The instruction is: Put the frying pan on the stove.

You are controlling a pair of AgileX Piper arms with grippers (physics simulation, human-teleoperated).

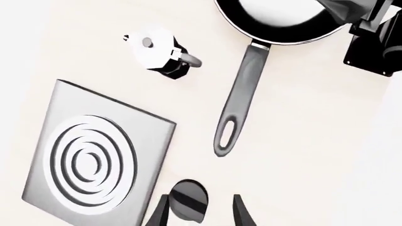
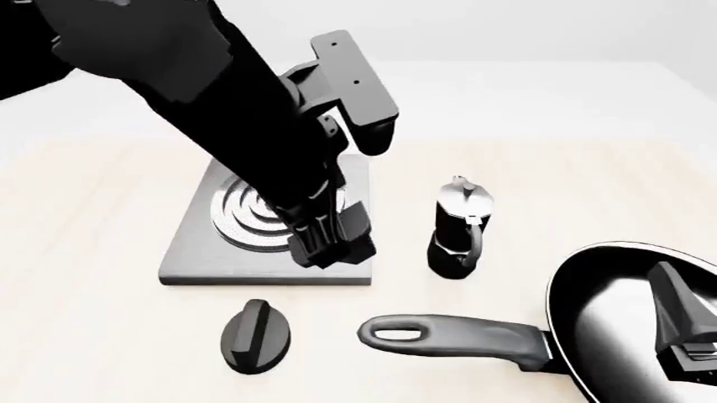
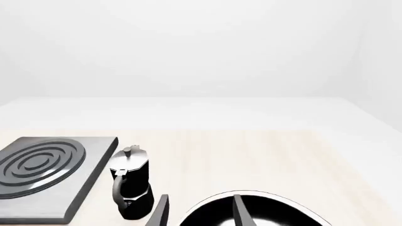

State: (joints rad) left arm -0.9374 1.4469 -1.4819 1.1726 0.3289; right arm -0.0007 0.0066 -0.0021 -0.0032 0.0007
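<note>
From my right wrist camera I see the right gripper (image 3: 199, 212) with its two dark fingers parted, nothing between them, poised over the glossy rim of the frying pan (image 3: 264, 212). The moka pot (image 3: 131, 181) stands upright on the pale bench, just beside the stove (image 3: 50, 172), a grey slab with raised concentric rings.

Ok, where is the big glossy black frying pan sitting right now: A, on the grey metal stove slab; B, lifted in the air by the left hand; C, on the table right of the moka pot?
C: the glossy black frying pan rests on the table, right of the black-and-silver moka pot, well apart from the grey metal stove slab.
</note>
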